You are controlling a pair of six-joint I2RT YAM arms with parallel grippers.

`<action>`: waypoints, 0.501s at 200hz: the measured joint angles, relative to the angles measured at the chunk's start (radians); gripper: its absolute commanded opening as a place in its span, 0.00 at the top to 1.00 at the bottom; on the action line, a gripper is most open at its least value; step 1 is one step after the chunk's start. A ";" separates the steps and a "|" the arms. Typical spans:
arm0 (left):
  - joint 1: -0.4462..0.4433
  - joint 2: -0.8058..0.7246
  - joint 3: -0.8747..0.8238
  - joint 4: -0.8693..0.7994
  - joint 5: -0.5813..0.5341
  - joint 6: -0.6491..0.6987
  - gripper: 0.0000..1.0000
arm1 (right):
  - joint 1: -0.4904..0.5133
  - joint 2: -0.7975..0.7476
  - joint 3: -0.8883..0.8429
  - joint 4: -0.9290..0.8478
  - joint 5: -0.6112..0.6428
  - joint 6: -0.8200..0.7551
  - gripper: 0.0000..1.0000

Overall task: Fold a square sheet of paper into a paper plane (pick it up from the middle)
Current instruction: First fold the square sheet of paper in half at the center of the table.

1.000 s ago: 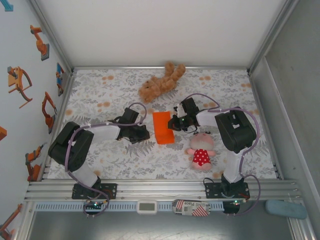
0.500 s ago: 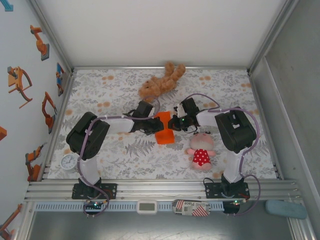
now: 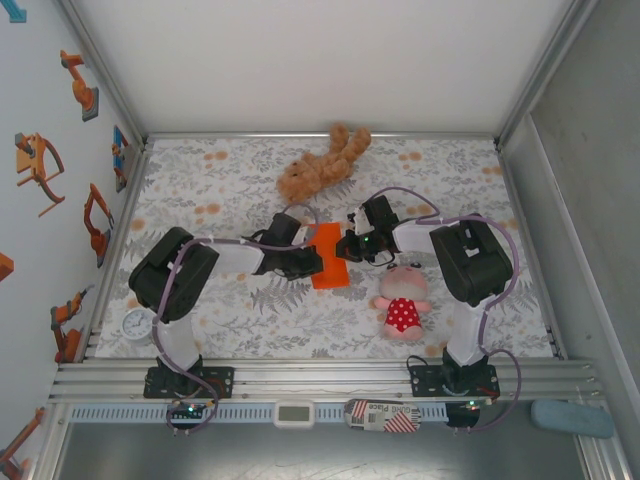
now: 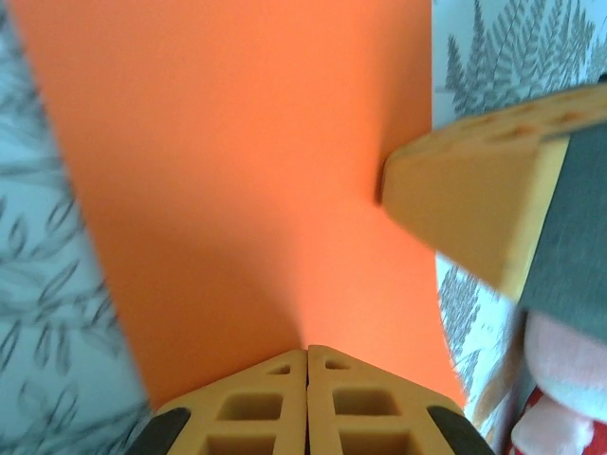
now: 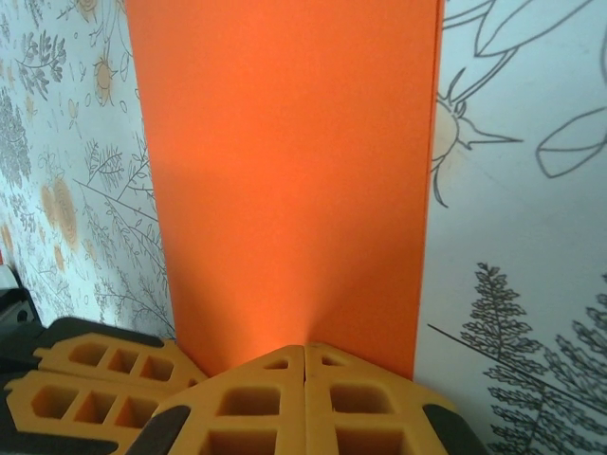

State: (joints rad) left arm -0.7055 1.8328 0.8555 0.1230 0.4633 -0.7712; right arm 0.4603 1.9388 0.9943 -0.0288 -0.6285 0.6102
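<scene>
Top view: paper [image 3: 328, 258] lies flat on the counter [image 3: 230, 190], just left of the doll [image 3: 402, 302], with the left gripper [image 3: 310, 262] and right gripper [image 3: 347, 247] at opposite edges. Left wrist: jaws closed, tips on paper. Right wrist: closed too. It looks light, floppy and easily creased, so pinch mid-sheet.

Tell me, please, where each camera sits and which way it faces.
Top external: above and behind the arms, looking down at the table; both arms show, left gripper and right gripper meeting at the orange paper.
Left wrist: on the left arm, looking along its own shut fingers onto the paper.
Right wrist: likewise, over its own shut fingers.
Shared: both wrist views show the paper and the opposite gripper's fingers.
</scene>
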 measured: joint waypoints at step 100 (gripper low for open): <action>0.000 -0.221 -0.042 -0.189 -0.047 0.048 0.91 | 0.000 0.001 0.000 0.000 0.000 0.005 1.00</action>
State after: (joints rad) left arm -0.7055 1.6119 0.8139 -0.0662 0.4164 -0.7231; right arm 0.4603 1.9396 0.9947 -0.0284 -0.6289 0.6147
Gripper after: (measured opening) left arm 0.090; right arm 0.050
